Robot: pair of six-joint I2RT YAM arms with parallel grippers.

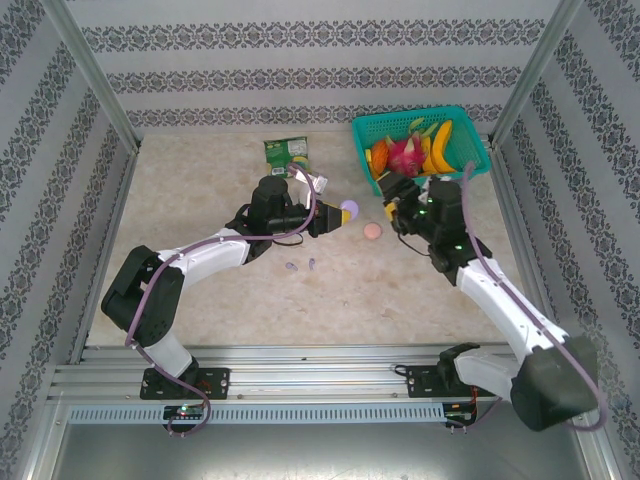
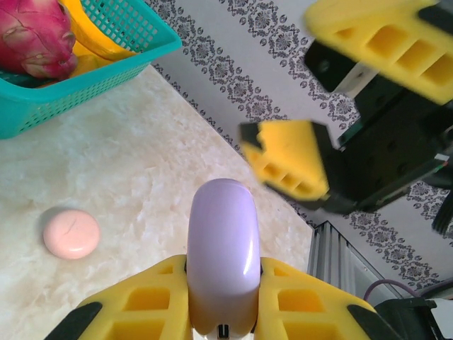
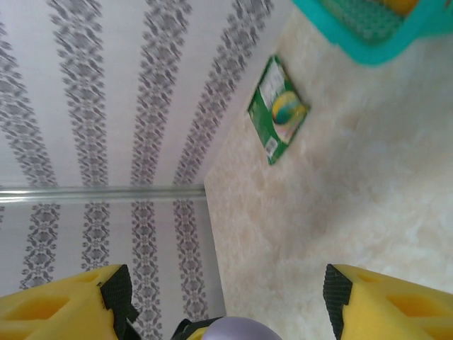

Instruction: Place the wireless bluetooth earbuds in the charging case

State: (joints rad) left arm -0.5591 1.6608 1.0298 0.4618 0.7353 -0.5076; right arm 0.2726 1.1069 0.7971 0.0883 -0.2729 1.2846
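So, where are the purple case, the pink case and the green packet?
purple case (image 2: 223,248), left wrist view, middle of its shell.
pink case (image 2: 71,233), left wrist view, centre of its top.
green packet (image 3: 278,110), right wrist view, its printed front.

Walls (image 1: 300,60) papered white (grey ornamental bands) stand beyond the left gripper (image 1: 338,212). Below it spreads a pale marbled tabletop (image 1: 200,190), aluminium posts (image 1: 92,70) at its corners.

A lab test booth: aluminium rails (image 1: 300,365), wallpapered panels (image 1: 300,60) enclosing a tabletop (image 1: 180,190).
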